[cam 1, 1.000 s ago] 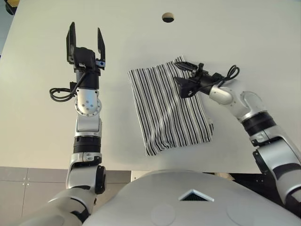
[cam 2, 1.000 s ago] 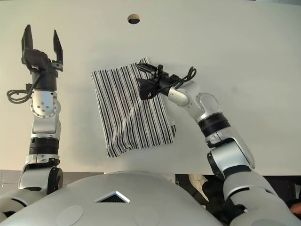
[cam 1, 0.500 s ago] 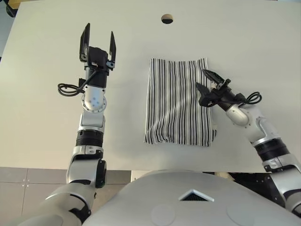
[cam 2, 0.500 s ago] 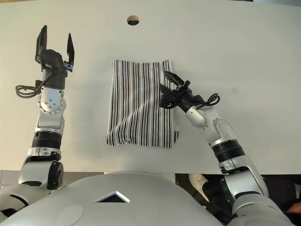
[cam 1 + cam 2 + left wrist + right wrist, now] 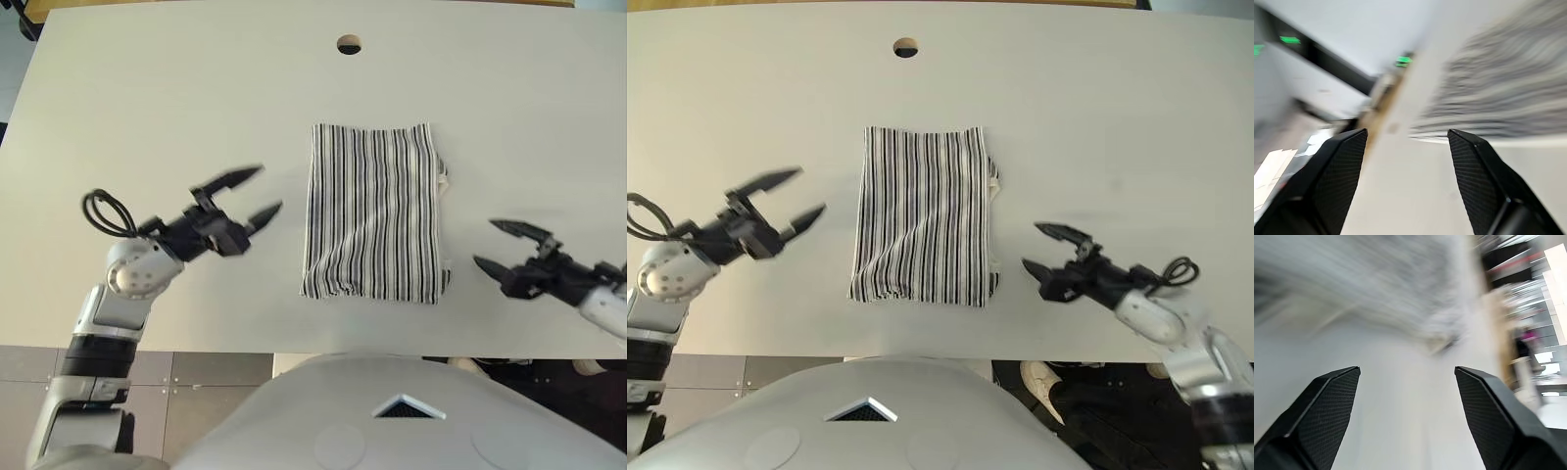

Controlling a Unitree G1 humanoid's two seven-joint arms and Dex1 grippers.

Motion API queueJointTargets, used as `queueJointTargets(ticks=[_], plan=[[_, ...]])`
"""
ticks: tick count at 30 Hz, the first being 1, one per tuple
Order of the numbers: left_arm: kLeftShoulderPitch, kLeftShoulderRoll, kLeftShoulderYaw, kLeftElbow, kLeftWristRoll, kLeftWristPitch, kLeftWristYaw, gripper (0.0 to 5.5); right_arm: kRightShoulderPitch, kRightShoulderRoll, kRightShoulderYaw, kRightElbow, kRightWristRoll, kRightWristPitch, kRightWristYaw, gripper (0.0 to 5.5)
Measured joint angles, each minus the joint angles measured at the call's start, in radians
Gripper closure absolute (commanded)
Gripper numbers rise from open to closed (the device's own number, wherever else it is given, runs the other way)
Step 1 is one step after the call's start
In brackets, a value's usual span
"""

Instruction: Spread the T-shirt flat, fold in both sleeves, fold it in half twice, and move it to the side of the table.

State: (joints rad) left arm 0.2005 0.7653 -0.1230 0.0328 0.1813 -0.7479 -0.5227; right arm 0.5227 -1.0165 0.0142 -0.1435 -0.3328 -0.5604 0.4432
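While the T-shirt (image 5: 375, 211) lay folded into a neat block near the middle of the table (image 5: 147, 98), it was touched by neither gripper. Black and white stripes were seen running from its far edge to its near edge. The near edge was a bit wavy, and a small bit of cloth was poked out on its right side. The left gripper (image 5: 269, 187) was held over the table just to the left of the T-shirt, apart from it. Its two fingers were spread wide and pointed toward the cloth. The right gripper (image 5: 485, 243) was held near the front edge of the table, to the right of the T-shirt's near right corner, and apart from it too. Its fingers were also spread wide. A round hole (image 5: 349, 43) was seen in the table, past the far edge of the T-shirt. A black cable (image 5: 103, 211) was looped beside the left arm.
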Motion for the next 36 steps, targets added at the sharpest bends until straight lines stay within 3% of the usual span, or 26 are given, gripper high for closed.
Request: queueJointTargets(ticks=[2,6,13,25,30,36], plan=[[0.026,0.047,-0.04,-0.02,0.022,-0.005,-0.07,1.75,0.065,-0.008,-0.012,-0.119,-0.022,0.009,0.038,1.92],[0.08,0.159,-0.075,-0.029,0.039,-0.022,-0.173,1.69,0.094,-0.009,-0.003,-0.22,-0.051,0.009,0.1,1.92],[0.1,0.216,-0.141,-0.091,-0.012,-0.044,-0.259,1.69,-0.044,0.023,0.145,-0.214,-0.075,-0.01,0.192,1.92],[-0.105,0.076,-0.282,0.026,0.039,-0.119,-0.271,1.69,-0.159,0.036,0.219,-0.149,-0.076,-0.05,0.199,1.92],[-0.14,0.056,-0.315,0.064,0.058,-0.159,-0.249,1.66,-0.205,0.051,0.269,-0.105,-0.075,-0.09,0.201,2.84],[-0.172,0.047,-0.356,0.113,0.061,-0.2,-0.245,2.78,-0.257,0.085,0.315,-0.042,-0.078,-0.12,0.196,4.06]])
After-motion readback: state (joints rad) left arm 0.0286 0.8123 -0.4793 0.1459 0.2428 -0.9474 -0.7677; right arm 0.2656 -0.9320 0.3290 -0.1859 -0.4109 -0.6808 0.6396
